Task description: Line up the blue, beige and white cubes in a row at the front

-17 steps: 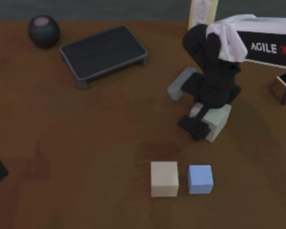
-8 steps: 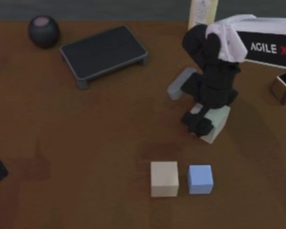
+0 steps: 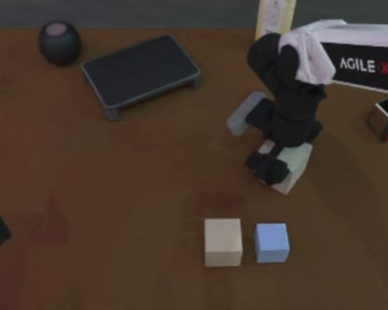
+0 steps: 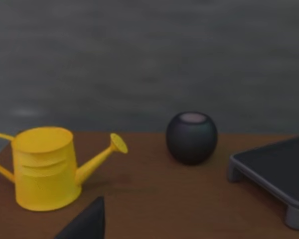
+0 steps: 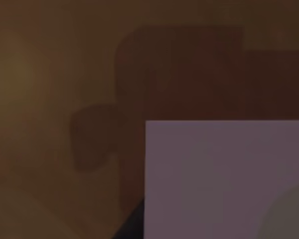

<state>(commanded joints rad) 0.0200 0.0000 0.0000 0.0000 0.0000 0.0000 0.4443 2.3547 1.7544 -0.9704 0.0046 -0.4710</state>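
Reaching in from the right of the counter (image 3: 116,194), my right claw (image 3: 271,165) pinches the white cube (image 3: 291,166), behind the beige cube (image 3: 222,241) and blue cube (image 3: 271,242), which sit side by side, just apart, near the front edge. Only the right wrist view shows the white cube's flat face (image 5: 214,174) close up over brown counter, with neither other cube. Only the left wrist view shows a yellow watering can (image 4: 45,167) beside a dark ball (image 4: 191,137) and a tray's (image 4: 279,172) corner; my left arm is parked at the left edge, its claw unreadable.
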